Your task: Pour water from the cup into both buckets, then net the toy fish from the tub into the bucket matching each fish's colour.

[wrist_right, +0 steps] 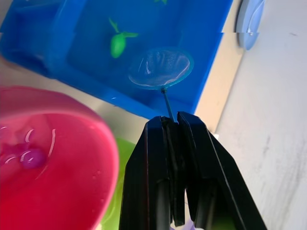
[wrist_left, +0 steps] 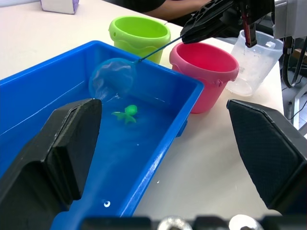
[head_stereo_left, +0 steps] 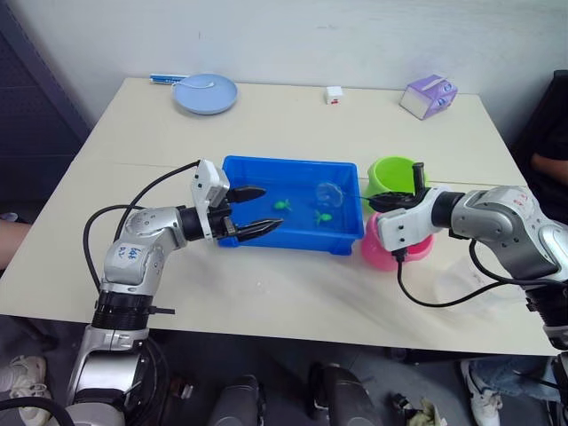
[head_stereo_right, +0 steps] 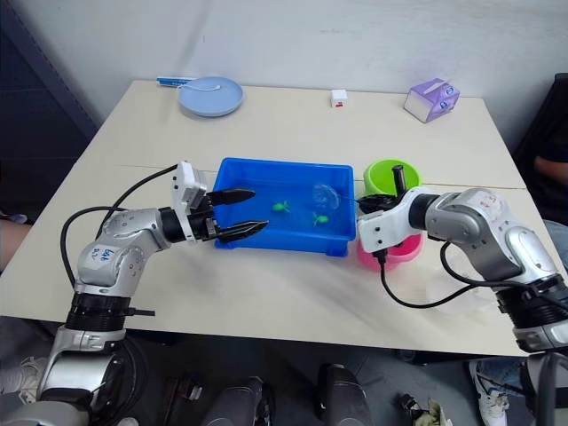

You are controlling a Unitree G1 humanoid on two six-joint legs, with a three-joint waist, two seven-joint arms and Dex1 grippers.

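Observation:
The blue tub [head_stereo_left: 257, 169] sits mid-table holding water and two green toy fish [head_stereo_left: 281, 205] [head_stereo_left: 323, 216]. My right gripper [head_stereo_left: 389, 202] is shut on the thin dark handle of the net [head_stereo_left: 330, 192], whose light-blue hoop hangs over the tub's right part, just above one green fish [wrist_right: 117, 43]. The lime green bucket [head_stereo_left: 395, 173] and the pink bucket [head_stereo_left: 389, 255] stand right of the tub; a magenta shape [wrist_right: 32, 157] lies in the pink bucket's water. The clear cup [wrist_left: 252, 62] stands right of the pink bucket. My left gripper [head_stereo_left: 272, 207] is open over the tub's left end, holding nothing.
A pale-blue plate [head_stereo_left: 205, 92], a small white cube [head_stereo_left: 334, 94] and a purple box [head_stereo_left: 429, 96] lie along the table's far edge. A person's dark sleeve [head_stereo_left: 550, 146] shows at the right. Cables hang from both wrists.

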